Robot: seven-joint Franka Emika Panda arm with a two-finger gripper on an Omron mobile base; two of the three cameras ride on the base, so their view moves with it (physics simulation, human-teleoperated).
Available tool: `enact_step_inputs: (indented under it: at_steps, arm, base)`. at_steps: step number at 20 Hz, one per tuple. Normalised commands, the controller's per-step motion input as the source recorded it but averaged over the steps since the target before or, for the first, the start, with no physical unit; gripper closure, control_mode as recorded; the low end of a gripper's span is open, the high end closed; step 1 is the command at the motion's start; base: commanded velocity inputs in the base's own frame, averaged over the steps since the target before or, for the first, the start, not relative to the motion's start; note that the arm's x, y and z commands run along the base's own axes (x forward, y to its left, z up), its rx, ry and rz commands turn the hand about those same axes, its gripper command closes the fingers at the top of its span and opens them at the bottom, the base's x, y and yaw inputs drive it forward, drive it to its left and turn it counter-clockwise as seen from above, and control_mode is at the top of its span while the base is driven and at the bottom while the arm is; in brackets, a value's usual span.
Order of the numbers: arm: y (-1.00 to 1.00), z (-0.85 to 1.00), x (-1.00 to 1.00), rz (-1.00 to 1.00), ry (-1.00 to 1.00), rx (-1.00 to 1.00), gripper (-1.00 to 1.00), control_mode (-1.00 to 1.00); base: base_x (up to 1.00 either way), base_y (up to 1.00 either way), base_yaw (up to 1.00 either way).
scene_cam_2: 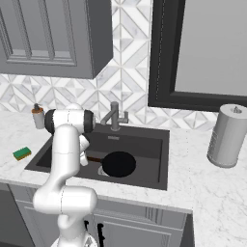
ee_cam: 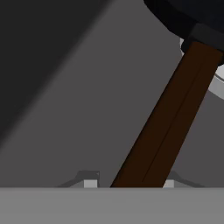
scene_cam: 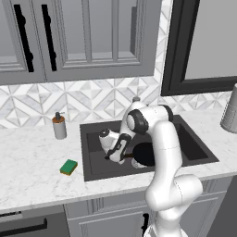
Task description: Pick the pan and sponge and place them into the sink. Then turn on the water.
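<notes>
A simulated kitchen: grey cabinets over a white and grey patterned backsplash, and a white marble tabletop (scene_cam: 32, 152) with a dark sink (scene_cam: 92, 157) recessed in it. Far left on the tabletop, against the backsplash, stands a soap dispenser (scene_cam: 59, 126). Right of it and nearer the front edge lies the sponge (scene_cam: 69, 167), green on top with a yellow underside, just beside the sink's left rim and apart from everything else.

In the basin, the pincer (scene_cam: 115, 157) hangs low over the left part of the floor, with the handle (ee_cam: 168, 120) of the pan (scene_cam_2: 118, 164) running between its fingertips in the hand view. Whether the jaws are clamped on it or slack around it, I cannot tell. The pan lies flat on the sink floor over the drain, its handle pointing left. The faucet (scene_cam_2: 115, 116) stands behind the basin with no water running. Far right stands a paper towel roll (scene_cam_2: 226, 136).

The pan is likely stiff and fairly heavy, best taken by the handle. The sponge is probably light and soft, best pinched across its narrow sides. No brand, label or writing can be read.
</notes>
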Motion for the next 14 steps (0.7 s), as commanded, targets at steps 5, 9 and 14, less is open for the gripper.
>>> enact_step_inputs:
  at_steps: [5,9,14]
  arm:
    - [0.00,-0.42,0.16,0.06,-0.01,0.00,-1.00,-1.00]
    - [0.00,0.00,0.00,0.02,-0.11,0.00,-1.00,-1.00]
    - [0.00,0.26,-0.24,0.00,-0.11,0.04,-1.00,-1.00]
  base:
    - [0.00,0.00,0.00]
    - [0.00,0.00,0.00]
    - [0.00,0.00,0.00]
